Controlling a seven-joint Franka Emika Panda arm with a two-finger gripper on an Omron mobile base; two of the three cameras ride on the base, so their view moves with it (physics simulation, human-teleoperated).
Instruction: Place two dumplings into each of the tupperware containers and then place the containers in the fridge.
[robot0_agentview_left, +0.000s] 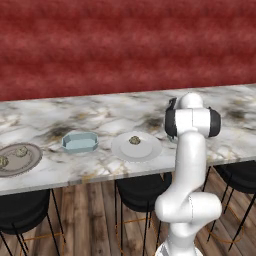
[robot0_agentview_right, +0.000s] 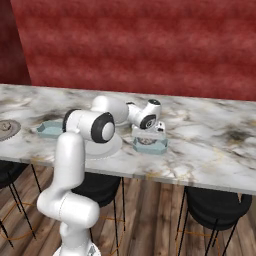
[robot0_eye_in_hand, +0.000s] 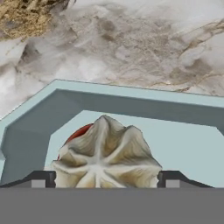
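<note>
My gripper (robot0_eye_in_hand: 106, 179) hangs low over a light-blue tupperware container (robot0_eye_in_hand: 183, 140), jaws open. One pale, pleated dumpling (robot0_eye_in_hand: 105, 153) lies on the container floor between the two fingertips (robot0_eye_in_hand: 43, 179). From the right base view, the gripper (robot0_agentview_right: 148, 138) points down into that container (robot0_agentview_right: 159, 148) on the marble counter. The other tupperware container (robot0_agentview_left: 80, 142) sits further left, with nothing visible in it. A dumpling (robot0_agentview_left: 134, 140) rests on the white plate (robot0_agentview_left: 150, 150), and two dumplings (robot0_agentview_left: 21, 151) lie on the grey-brown plate (robot0_agentview_left: 32, 162). The fridge is out of view.
The marble counter (robot0_agentview_left: 100, 115) runs along a red wall (robot0_agentview_left: 125, 45). Black stools (robot0_agentview_left: 142, 192) stand under its front edge. My own arm (robot0_agentview_left: 192, 145) hides the container I am over in the left base view.
</note>
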